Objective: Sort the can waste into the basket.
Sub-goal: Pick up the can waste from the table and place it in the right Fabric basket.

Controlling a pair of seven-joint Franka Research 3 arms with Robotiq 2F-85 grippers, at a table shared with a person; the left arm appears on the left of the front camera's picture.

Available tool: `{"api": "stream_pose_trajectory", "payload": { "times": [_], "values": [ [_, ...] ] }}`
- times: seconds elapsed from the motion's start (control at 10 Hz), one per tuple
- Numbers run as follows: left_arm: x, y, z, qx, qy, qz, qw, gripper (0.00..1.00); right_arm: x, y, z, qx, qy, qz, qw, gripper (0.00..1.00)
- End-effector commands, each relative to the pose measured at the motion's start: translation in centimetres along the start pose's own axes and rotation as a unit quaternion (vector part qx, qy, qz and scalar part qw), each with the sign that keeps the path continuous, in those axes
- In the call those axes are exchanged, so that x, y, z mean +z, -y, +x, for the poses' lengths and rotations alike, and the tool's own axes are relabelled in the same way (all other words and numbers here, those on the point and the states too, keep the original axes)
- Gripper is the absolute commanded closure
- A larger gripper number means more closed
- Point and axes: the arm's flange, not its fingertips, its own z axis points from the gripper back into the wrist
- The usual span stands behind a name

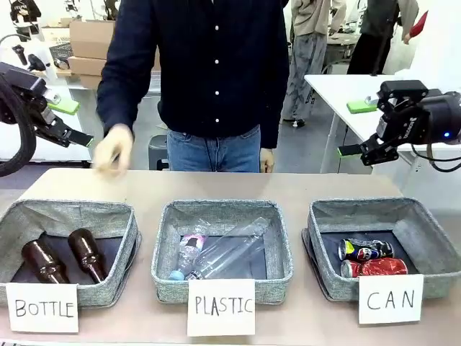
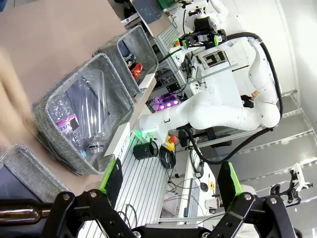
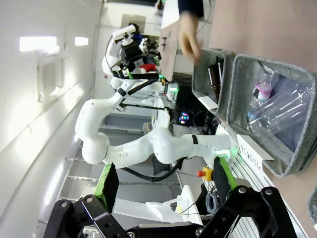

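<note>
Both cans, the red can (image 1: 374, 267) and the black can (image 1: 365, 249), lie inside the CAN basket (image 1: 432, 249) at the lower right of the front view. I judge the sorting is done; no can is left on the surface (image 1: 144, 186). My left claw (image 1: 72, 134) at upper left and my right claw (image 1: 358, 151) at upper right hang spread and carry nothing.

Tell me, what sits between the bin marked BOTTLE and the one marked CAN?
The PLASTIC bin, holding clear plastic bottles, as the front view shows.
</note>
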Motion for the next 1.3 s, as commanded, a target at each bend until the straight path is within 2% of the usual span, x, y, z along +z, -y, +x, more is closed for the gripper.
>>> {"api": "stream_pose_trajectory", "payload": {
  "times": [0.0, 1.2],
  "values": [
    [-0.01, 0.38, -0.01, 0.004, -0.003, 0.003, 1.0, 0.0, 0.09, 0.14, 0.04, 0.012, -0.006, -0.004, 1.0, 0.0],
    [-0.01, 0.38, -0.01, 0.004, -0.003, 0.003, 1.0, 0.0, 0.09, 0.14, 0.04, 0.012, -0.006, -0.004, 1.0, 0.0]
  ]
}}
